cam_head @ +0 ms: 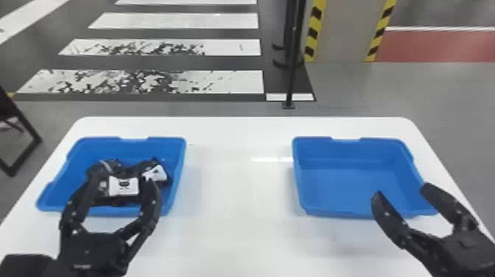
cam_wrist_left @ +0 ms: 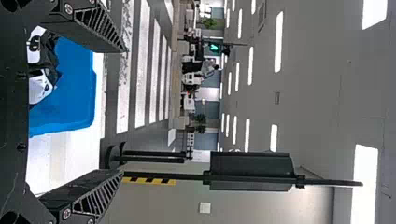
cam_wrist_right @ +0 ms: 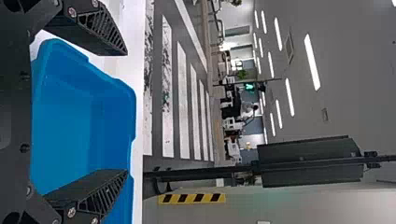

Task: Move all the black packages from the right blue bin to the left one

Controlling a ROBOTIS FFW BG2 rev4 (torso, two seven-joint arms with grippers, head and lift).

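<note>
In the head view, several black packages (cam_head: 105, 187) with white labels lie heaped in the left blue bin (cam_head: 49, 202). My left gripper (cam_head: 117, 186) stands open over that bin's near edge, its fingers spread on either side of the heap. In the left wrist view, my left gripper (cam_wrist_left: 124, 112) is open with nothing between its fingertips, and the packages (cam_wrist_left: 49, 56) lie in the bin (cam_wrist_left: 77, 100) beyond. The right blue bin (cam_head: 342, 188) holds nothing. Above its near right corner my right gripper (cam_head: 401, 189) is open; in the right wrist view, the right gripper (cam_wrist_right: 127, 112) has bin (cam_wrist_right: 65, 126) behind its fingers.
Both bins stand on a white table (cam_head: 235, 206), with a wide strip of tabletop between them. Past the table's far edge a thin black post (cam_head: 292, 55) rises from the floor. At the far left is a dark-framed piece of furniture (cam_head: 22, 158).
</note>
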